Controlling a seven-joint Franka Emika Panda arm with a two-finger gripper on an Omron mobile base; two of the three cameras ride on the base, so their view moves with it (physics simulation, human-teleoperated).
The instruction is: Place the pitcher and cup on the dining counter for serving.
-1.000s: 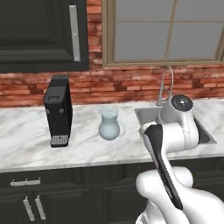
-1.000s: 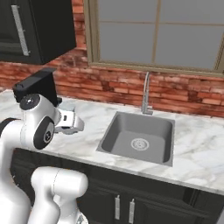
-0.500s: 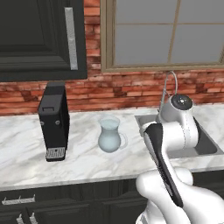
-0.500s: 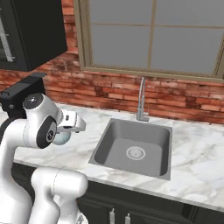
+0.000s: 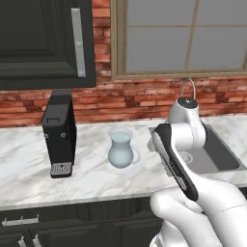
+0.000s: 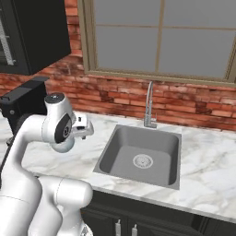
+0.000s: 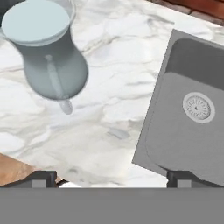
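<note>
The pale blue-grey pitcher point(image 5: 120, 149) stands upright on the marble sink counter point(image 5: 29, 169), between the black coffee machine point(image 5: 59, 135) and the sink point(image 5: 212, 154). In the hand view the pitcher point(image 7: 50, 57) is at the upper left, handle toward the camera. My gripper point(image 7: 113, 178) hovers above the counter, back from the pitcher and near the sink's edge, open with nothing between its fingertips point(image 7: 43, 177). The green cup and the dining counter are out of view.
A faucet point(image 6: 148, 106) rises behind the sink point(image 6: 140, 154) against the brick wall. A dark upper cabinet point(image 5: 43, 43) hangs over the coffee machine point(image 6: 20, 99). Black cabinets with silver handles run under the counter. Bare marble lies around the pitcher.
The base has driven closer to the counter, so pitcher, coffee machine and sink look larger and lower. The arm has changed pose, reaching further out over the counter.
</note>
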